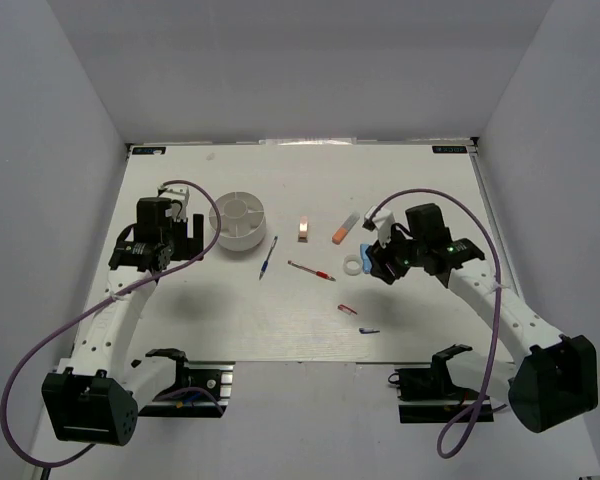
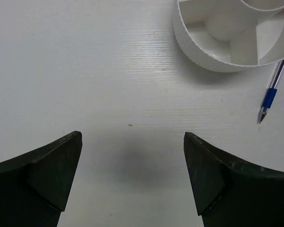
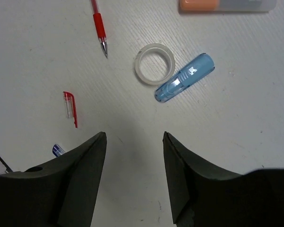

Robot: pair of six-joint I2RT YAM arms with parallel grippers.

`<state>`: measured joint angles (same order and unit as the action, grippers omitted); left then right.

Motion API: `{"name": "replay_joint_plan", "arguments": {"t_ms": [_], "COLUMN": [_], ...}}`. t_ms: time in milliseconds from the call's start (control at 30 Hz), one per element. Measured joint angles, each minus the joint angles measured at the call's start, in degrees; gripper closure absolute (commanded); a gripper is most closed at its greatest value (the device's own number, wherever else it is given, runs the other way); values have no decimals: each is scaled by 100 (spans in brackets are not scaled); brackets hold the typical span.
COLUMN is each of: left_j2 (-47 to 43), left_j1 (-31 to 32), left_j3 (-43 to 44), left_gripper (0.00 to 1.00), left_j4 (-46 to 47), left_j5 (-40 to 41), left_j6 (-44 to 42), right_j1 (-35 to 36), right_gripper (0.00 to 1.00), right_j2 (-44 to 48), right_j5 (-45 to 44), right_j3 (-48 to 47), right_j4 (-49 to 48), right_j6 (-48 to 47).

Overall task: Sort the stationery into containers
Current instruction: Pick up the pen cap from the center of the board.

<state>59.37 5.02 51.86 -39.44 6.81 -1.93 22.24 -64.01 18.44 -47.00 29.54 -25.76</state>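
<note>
Sorting not yet begun, to judge by the round white plastic tub [image 1: 238, 221] with radial dividers at centre-left of the white table [image 1: 280, 335], the compartments visible from the left wrist holding nothing.

Scattered to the tub's right, all lying flat:
- thin blue pen [image 1: 268, 257], nearest the tub
- tan clip [image 1: 303, 229]
- orange-white stick [image 1: 347, 228]
- thin red pen [image 1: 311, 270]
- white ring [image 1: 353, 266], touching or all but touching the light-blue eraser [image 1: 367, 252]
- tiny red cap [image 1: 348, 309] and tiny blue cap [image 1: 369, 331], nearer the front edge

Left gripper [image 1: 192, 240] hovering just left of the tub, jaws spread fully wide above bare tabletop, grasping nothing. Probably parked there as the side serving the tub, close by yet not blocking the way in.

Right gripper [image 1: 382, 265] low over the right-hand cluster, jaws parted and empty, ring and eraser just ahead of the fingertips in the wrist view, red pen's tip off to one side. Seemingly lined up for a first pick from the densest group, within this arm's easier reach. Opening apparently ample for ring or eraser.

Closeness of those two a likely hazard: a closing finger liable to nudge the neighbour. Tub well apart from this cluster, so a long carry across the table ahead, or a hand-over.
</note>
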Motion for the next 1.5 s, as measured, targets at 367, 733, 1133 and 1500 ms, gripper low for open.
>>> {"name": "replay_joint_plan", "arguments": {"t_ms": [367,733,1133,1500], "left_j2": [59,90,120,214], "left_j1": [-7,-7,-7,-7], "left_j3": [50,85,85,85], "left_gripper": [2,2,2,2], "left_j4": [28,111,192,216], "left_j5": [-407,-435,-426,-424], "left_j6": [26,-22,-46,-66], "right_j1": [1307,2363,2688,2730], "right_gripper": [50,52,51,51], "right_j2": [-442,-931,-1241,-1292], "right_j5": [-420,-1086,-1386,-1399], "right_j3": [170,466,872,903], "right_j4": [-87,-549,-748,-837], "right_j6": [426,1040,968,887]}}
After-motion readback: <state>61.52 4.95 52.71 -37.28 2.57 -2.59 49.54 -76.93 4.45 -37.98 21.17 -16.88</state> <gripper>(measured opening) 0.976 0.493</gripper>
